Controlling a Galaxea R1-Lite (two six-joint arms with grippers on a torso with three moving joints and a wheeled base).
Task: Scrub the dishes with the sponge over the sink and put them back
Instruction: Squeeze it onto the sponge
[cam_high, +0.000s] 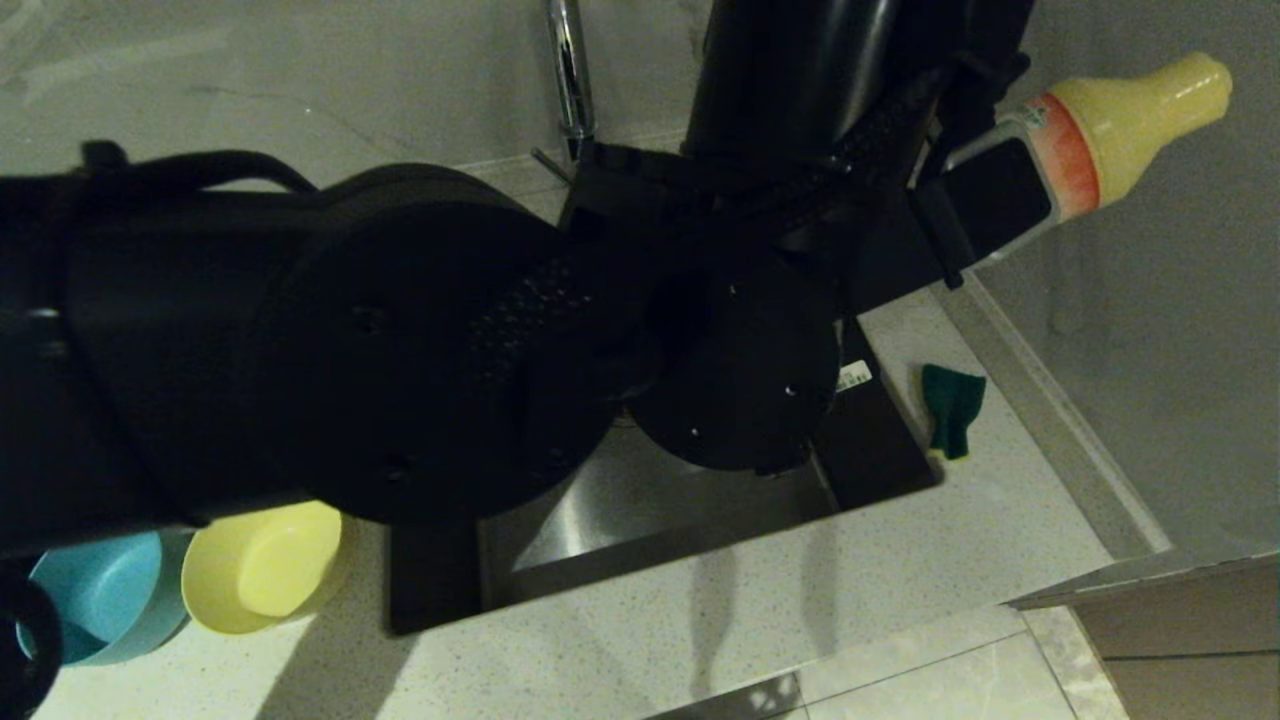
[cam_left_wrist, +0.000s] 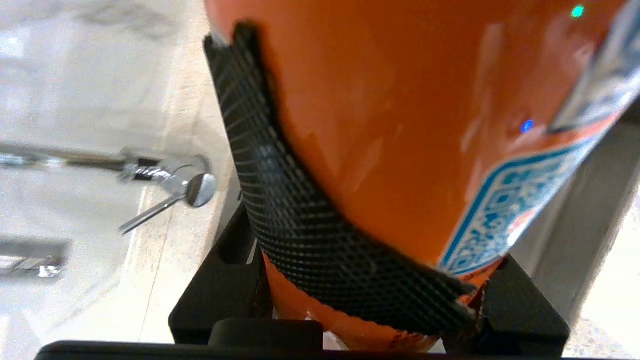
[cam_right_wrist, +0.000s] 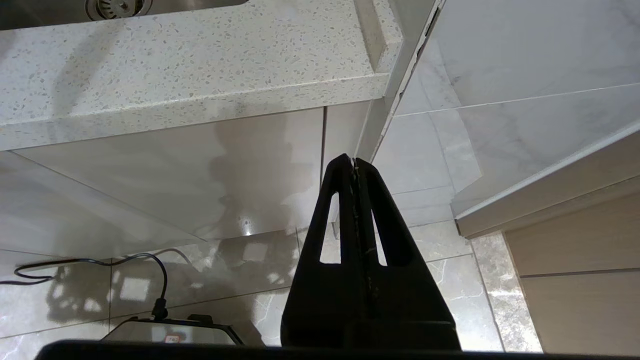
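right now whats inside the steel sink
Only bare steel wall and floor show in the square stainless steel sink; the black left arm covers most of the basin, so anything beneath stays hidden.

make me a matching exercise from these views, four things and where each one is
Things:
1. sponge
2. yellow bowl
3. orange bottle
4. right gripper

Places:
A. held in the left gripper
B. on the counter right of the sink
C. hanging shut out past the counter edge
D. beside the blue bowl

Pairs: 1-B, 2-D, 3-A, 4-C
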